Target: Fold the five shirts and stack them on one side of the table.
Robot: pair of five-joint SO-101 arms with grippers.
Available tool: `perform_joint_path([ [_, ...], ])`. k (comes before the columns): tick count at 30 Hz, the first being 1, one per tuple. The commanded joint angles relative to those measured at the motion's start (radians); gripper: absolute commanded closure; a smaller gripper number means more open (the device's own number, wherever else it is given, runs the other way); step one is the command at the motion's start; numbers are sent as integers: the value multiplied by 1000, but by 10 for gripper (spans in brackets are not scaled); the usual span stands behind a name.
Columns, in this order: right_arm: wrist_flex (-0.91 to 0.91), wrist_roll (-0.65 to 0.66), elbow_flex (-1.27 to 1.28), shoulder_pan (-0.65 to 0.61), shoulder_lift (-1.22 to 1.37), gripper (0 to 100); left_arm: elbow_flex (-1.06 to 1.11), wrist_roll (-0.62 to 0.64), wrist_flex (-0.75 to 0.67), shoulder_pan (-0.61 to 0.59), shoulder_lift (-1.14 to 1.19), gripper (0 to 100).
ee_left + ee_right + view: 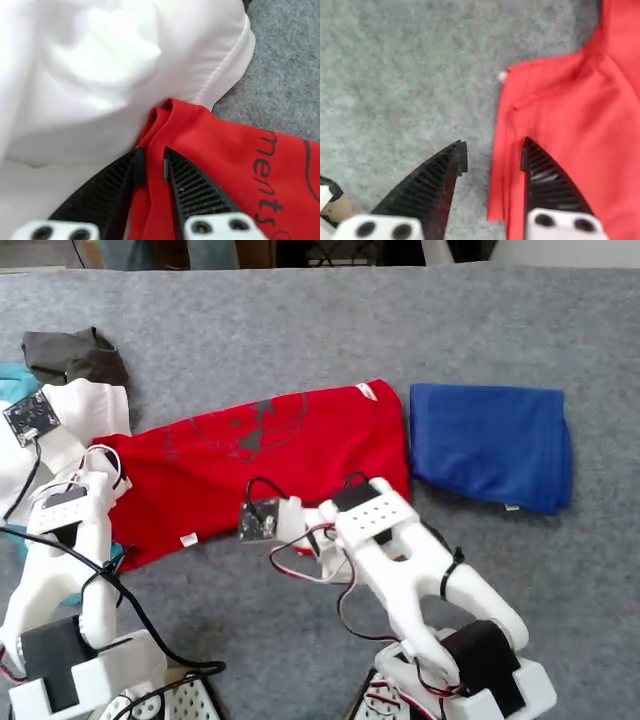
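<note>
A red shirt [270, 455] lies spread flat in the middle of the grey table. My left gripper [152, 157] is shut on a folded corner of the red shirt [240, 165], right beside the white shirt [100, 75]. My right gripper [492, 150] is open at the near hem of the red shirt [580, 125]. One of its fingers rests over the cloth and the other over bare carpet. A folded blue shirt [490, 445] lies to the right of the red one.
A crumpled dark shirt [75, 355] sits at the far left, with the white shirt [85, 415] and a bit of teal cloth [12, 385] below it. Both arms' cables trail over the near table. Grey surface [330, 330] stretches behind the shirts.
</note>
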Motion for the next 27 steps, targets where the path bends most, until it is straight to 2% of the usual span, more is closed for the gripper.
perform_joint_path([
  [1,84,11,-114,37,-35,810,-53,8,5,8,0,910],
  [6,230,14,-196,31,-130,808,-51,5,5,41,0,910],
  [11,146,11,-127,31,-84,783,-51,5,5,39,2,910],
  [20,-43,9,-113,35,174,767,-51,5,5,36,2,910],
  [27,-48,9,-142,38,280,769,-51,5,5,35,2,910],
])
